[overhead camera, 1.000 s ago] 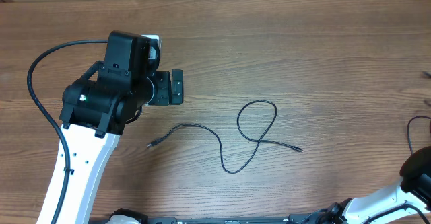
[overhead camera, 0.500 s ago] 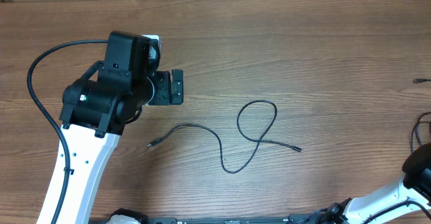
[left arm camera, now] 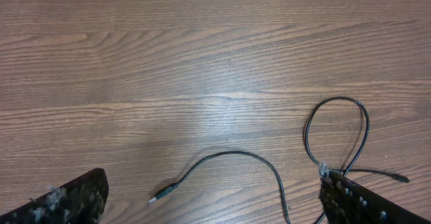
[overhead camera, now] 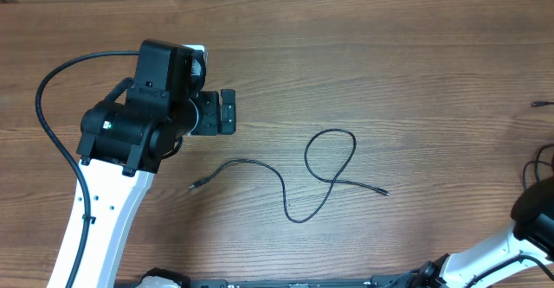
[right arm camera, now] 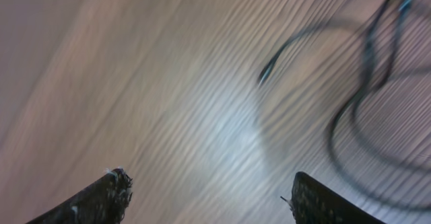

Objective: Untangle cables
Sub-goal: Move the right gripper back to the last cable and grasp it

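The left claw (overhead camera: 227,111) hung unmoved, fingers apart, above the bench (overhead camera: 389,46). The right claw (right arm camera: 209,175), also apart, was swinging, its view blurred. The looped cable (overhead camera: 329,163) lay mid-bench as before. The second cable (right arm camera: 368,56) had shifted at the right edge, so the two were probably already separated.

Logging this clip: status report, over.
Left end effector open, empty. Right end effector open, empty. Cable loose on table, one crossed loop. Nothing in the way.
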`<action>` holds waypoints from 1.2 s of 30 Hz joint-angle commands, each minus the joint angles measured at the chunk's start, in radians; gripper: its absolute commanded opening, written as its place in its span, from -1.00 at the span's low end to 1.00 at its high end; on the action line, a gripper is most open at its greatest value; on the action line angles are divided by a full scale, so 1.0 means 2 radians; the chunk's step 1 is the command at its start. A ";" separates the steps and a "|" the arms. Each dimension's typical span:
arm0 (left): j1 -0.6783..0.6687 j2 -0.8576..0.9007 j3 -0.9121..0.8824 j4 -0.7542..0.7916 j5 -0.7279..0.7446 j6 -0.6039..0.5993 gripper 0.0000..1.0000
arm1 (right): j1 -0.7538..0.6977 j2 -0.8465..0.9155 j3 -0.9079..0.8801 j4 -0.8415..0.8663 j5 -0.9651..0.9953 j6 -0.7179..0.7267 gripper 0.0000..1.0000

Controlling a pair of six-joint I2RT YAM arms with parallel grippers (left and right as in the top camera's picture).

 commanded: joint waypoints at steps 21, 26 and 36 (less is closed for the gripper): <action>0.002 0.003 0.010 0.001 0.005 0.010 1.00 | 0.249 -0.001 0.005 -0.213 -0.035 -0.001 1.00; 0.002 0.003 0.010 0.001 0.005 0.010 1.00 | 0.303 -0.001 0.003 -0.245 -0.008 0.019 1.00; 0.002 0.004 0.010 0.001 0.005 0.010 1.00 | 0.397 -0.007 -0.074 -0.243 0.002 0.076 1.00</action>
